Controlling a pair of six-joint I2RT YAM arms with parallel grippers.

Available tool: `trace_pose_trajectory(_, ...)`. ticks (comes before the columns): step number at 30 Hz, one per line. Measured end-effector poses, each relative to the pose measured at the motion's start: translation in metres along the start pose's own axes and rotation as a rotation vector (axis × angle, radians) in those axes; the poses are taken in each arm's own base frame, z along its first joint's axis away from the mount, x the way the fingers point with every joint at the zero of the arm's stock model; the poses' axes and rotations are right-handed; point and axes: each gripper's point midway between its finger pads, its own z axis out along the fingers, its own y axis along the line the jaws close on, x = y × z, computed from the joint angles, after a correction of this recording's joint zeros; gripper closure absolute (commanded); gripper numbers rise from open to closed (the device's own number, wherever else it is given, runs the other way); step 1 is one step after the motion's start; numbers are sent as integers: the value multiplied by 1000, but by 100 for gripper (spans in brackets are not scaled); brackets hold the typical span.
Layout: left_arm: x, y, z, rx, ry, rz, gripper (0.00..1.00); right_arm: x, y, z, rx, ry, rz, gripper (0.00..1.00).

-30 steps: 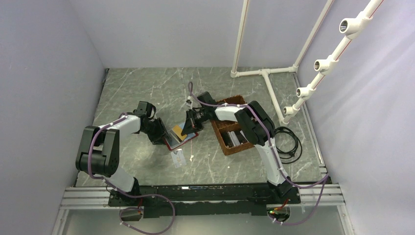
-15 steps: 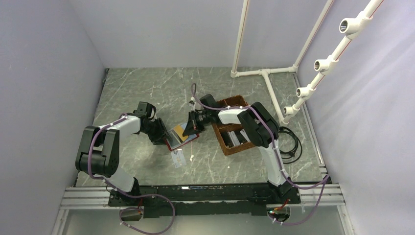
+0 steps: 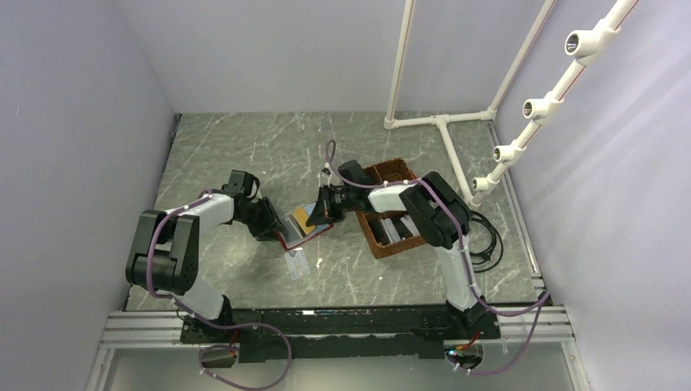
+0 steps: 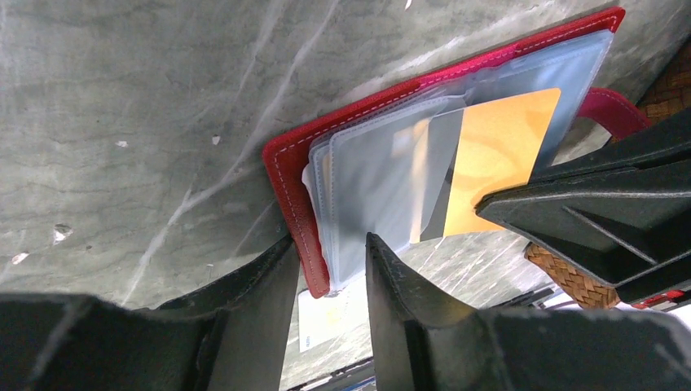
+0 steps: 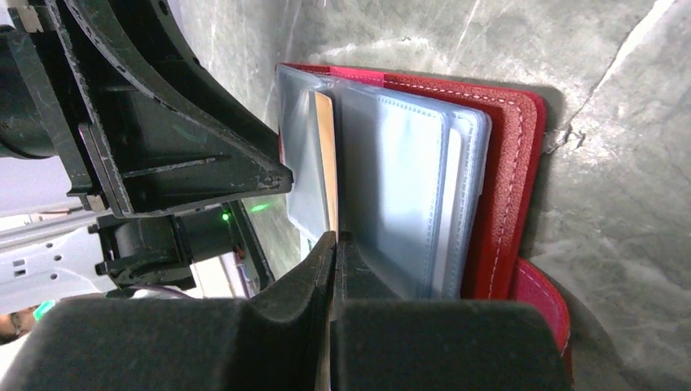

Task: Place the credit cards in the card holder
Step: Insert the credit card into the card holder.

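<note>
marble tabletop (image 3: 236, 147), pale walls (image 3: 269, 49), red card holder (image 4: 383, 163)

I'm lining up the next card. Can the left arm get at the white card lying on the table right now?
Probably not yet: the left hand is clamped on the card holder. The white card lies uncovered just beside it, so the way itself looks free.
</note>
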Motion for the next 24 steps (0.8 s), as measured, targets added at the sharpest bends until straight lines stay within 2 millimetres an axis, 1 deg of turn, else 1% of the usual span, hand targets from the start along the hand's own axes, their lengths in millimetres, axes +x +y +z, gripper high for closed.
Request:
trace_pose_trajectory(12, 2, -3, 2, 28, 8, -12, 60, -11, 3, 4, -1, -94, 51, 100)
trace_pose_trajectory(19, 2, -3, 2, 27, 7, -11, 61, -8, 1, 3, 15, -146, 57, 100)
trace_pose_trajectory(24, 2, -2, 2, 33, 8, -18, 61, -9, -2, -2, 17, -171, 48, 100)
